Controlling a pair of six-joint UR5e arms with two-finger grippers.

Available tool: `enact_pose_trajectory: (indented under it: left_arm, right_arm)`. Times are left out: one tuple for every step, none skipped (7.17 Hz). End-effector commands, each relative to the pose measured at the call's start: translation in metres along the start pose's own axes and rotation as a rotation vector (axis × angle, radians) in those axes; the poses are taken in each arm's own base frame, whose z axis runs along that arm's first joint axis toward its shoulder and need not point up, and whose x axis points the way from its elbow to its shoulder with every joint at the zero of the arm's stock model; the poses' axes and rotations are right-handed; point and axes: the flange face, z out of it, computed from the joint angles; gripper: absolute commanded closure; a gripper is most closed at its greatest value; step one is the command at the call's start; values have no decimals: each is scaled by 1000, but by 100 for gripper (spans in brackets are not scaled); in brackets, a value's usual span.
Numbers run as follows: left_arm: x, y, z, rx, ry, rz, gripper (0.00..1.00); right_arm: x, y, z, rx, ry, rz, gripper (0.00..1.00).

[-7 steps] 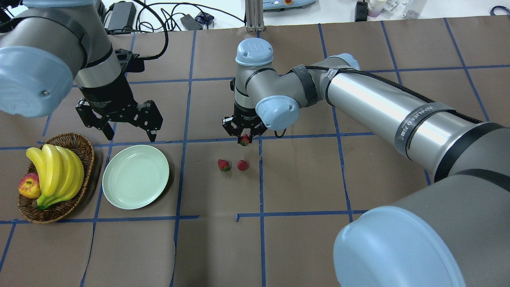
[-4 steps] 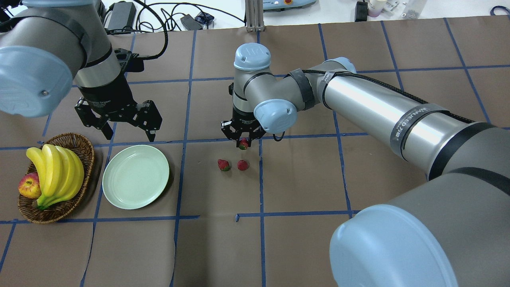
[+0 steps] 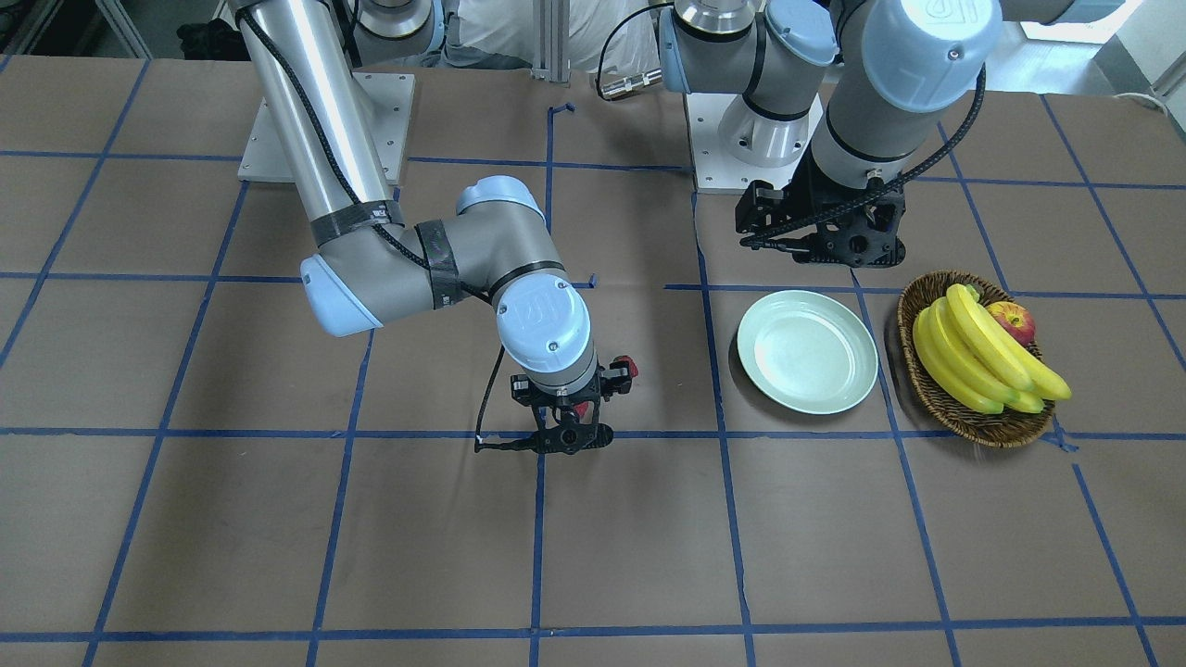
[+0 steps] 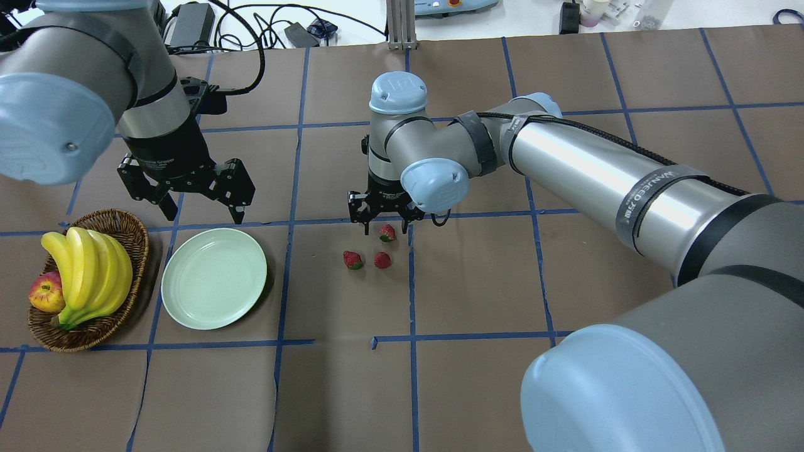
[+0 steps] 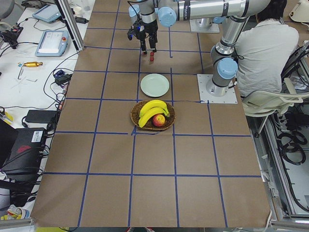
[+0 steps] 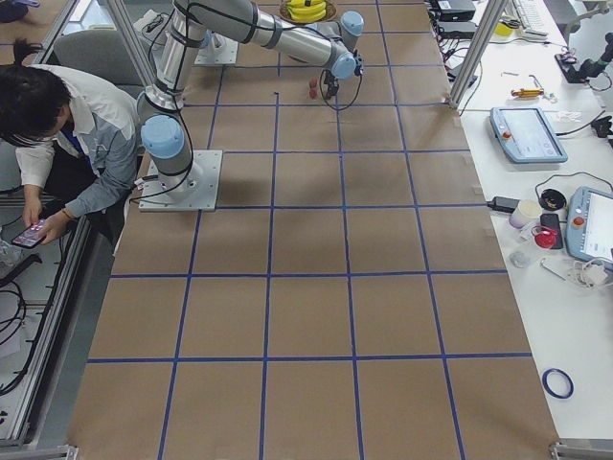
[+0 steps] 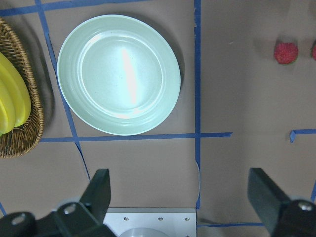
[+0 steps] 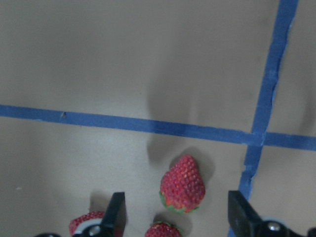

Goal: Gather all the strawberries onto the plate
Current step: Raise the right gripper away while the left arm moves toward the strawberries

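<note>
Right tool [image 4: 384, 228] has opened and dropped lower; the strawberry [image 4: 387, 233] it held now lies loose on the bench [image 4: 477, 282].

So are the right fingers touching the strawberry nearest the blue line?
Apart. Right wrist view shows that strawberry lying between the fingers, clear gaps either side.

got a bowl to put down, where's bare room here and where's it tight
Bare: the patch between the plate and the strawberries, and the wide strip along the edge opposite the operators. Tight: plate, basket and left gripper bunch together; the right gripper hangs open over the strawberries.
</note>
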Motion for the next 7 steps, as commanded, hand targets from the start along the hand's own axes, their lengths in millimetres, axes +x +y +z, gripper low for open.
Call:
enact_pose_trajectory:
  left_arm:
    - [0,0,-1,0,-3,-1,0]
    - [0,0,-2,5,-2,-3,0]
    - [2,1,-2,1,7,-2,0]
    - [3,5,-5,-12,9,6,0]
    - [8,-3,10,-52,10,14,0]
    - [15,-1,8,-46,-3,31,0]
    - [22,-4,5,-15,0,-16,0]
  right_arm:
    - [3,7,-37,45,4,-4,0]
    - [14,22,-62,-4,26,-17,0]
    - [35,31,-90,16,103,-42,0]
    - [73,30,-121,11,113,18,0]
    - [127,32,-154,-17,106,34,0]
    - [168,44,-183,-51,102,-12,0]
    - [207,45,-207,-28,155,24,0]
